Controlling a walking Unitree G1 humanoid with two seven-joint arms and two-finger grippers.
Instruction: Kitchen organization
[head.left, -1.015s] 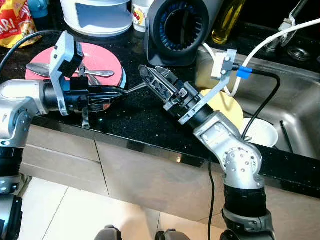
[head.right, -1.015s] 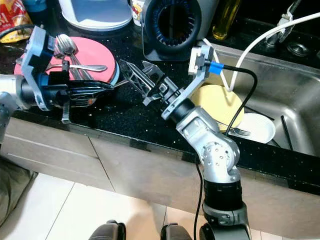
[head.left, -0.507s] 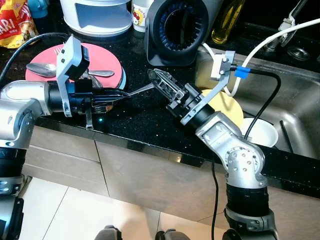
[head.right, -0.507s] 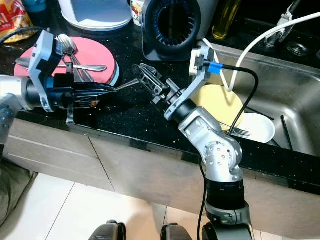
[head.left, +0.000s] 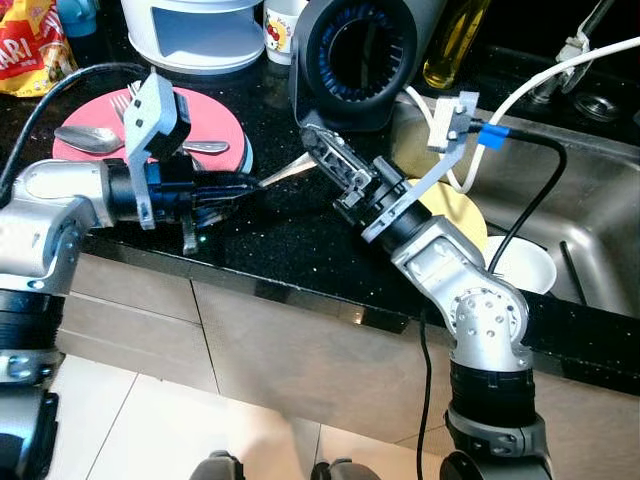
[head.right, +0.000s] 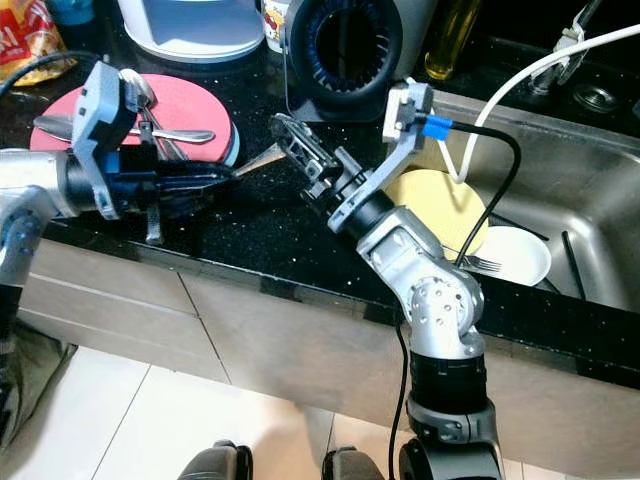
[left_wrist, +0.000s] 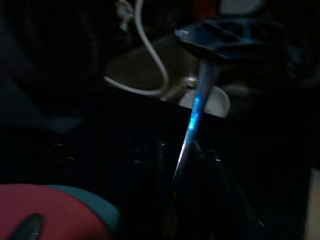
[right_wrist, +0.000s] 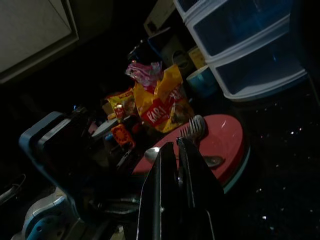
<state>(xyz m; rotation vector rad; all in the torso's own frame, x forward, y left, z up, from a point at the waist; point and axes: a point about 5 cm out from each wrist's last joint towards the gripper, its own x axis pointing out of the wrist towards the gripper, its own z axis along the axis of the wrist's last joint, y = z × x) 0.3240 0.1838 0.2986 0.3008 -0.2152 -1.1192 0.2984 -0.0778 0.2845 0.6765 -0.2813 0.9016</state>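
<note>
Slender metal utensil, probably a fork, spans above the speckled black surface: left gripper clamps its head, right gripper pinches its handle. Pink round plate lies left.

A home kitchen: a black speckled stone counter runs beside a steel sink holding a yellow plate and white bowl; cabinet fronts stand below. A pink plate carries cutlery; snack bags lie nearby.
</note>
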